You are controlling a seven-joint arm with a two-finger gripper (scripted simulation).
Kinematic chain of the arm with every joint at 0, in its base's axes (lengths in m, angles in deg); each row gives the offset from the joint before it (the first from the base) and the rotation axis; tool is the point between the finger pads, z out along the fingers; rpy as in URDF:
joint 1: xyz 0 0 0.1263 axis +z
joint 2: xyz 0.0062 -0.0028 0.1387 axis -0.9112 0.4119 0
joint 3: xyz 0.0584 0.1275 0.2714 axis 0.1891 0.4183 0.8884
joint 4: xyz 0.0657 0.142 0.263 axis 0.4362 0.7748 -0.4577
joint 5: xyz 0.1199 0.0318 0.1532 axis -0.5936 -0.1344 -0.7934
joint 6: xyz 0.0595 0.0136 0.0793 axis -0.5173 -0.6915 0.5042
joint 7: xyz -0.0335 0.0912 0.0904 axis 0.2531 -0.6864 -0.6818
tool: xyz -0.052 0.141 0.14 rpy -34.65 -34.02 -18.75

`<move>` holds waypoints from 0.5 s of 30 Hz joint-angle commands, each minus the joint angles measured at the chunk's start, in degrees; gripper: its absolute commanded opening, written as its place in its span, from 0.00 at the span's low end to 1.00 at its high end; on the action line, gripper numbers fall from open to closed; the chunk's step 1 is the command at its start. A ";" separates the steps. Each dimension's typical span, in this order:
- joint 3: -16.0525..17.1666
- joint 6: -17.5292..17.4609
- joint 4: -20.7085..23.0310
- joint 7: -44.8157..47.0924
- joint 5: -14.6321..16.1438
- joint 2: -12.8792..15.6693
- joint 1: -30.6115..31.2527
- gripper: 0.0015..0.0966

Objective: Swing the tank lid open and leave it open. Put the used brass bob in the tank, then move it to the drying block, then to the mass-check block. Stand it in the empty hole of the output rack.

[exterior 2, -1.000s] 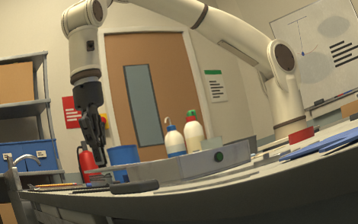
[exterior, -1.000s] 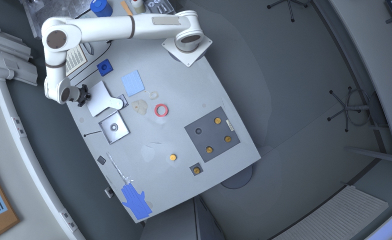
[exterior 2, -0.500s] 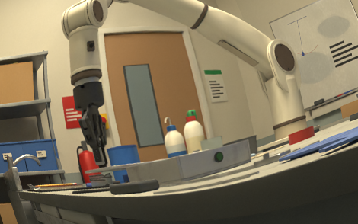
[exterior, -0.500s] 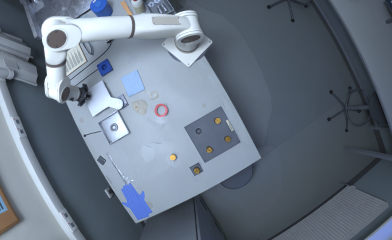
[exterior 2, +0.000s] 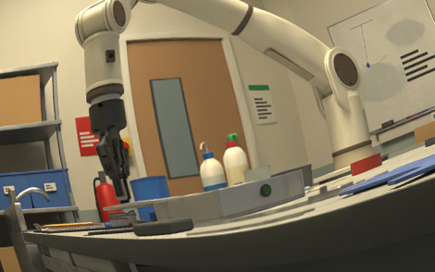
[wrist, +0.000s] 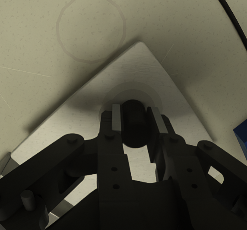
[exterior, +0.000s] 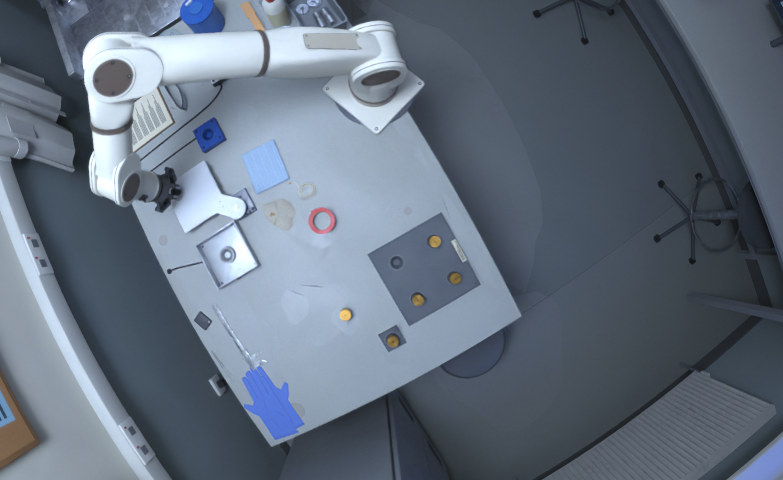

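The dark lid knob (wrist: 133, 118) is partly hidden between my fingers; my gripper (wrist: 134, 117) (exterior: 166, 189) (exterior 2: 119, 187) is closed around it, gripping the white tank lid (exterior: 196, 196) at its outer corner. The lid is swung aside on its hinge, lying flat near the table's left edge, and the open steel tank (exterior: 227, 254) sits beside it. The used brass bob (exterior: 345, 314) stands alone on the table. A small grey block (exterior: 392, 339) holds another bob. The output rack (exterior: 423, 268) holds three bobs and has one empty hole (exterior: 396, 262). A blue block (exterior: 209, 134) sits farther back.
The robot's white arm (exterior: 235, 50) spans the table's far side. A light blue pad (exterior: 265, 166), a red ring (exterior: 321, 220), a blue glove (exterior: 271, 401) and a thin rod (exterior: 238, 342) lie on the table. Bottles (exterior 2: 223, 166) and a blue tub (exterior 2: 149, 189) stand at the back.
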State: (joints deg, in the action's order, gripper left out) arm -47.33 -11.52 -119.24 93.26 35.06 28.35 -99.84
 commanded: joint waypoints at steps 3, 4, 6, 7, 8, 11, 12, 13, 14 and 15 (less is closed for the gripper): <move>0.07 -0.11 0.09 0.00 0.01 -0.03 0.03 0.07; 0.07 -0.11 0.09 0.00 0.01 -0.03 0.03 0.07; 0.07 -0.11 0.09 0.00 0.01 -0.03 0.03 0.07; 0.07 -0.11 0.09 0.00 0.01 -0.03 0.03 0.07; 0.07 -0.11 0.09 0.00 0.01 -0.03 0.03 0.07; 0.07 -0.11 0.09 0.00 0.01 -0.03 0.03 0.07; 0.07 -0.11 0.09 0.00 0.01 -0.03 0.03 0.07; 0.07 -0.11 0.09 0.00 0.01 -0.03 0.03 0.07; 0.07 -0.11 0.09 0.00 0.01 -0.03 0.03 0.09; 0.07 -0.11 0.09 0.00 0.01 -0.03 0.03 0.12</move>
State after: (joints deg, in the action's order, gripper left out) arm -47.33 -11.52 -119.24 93.26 35.06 28.35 -99.84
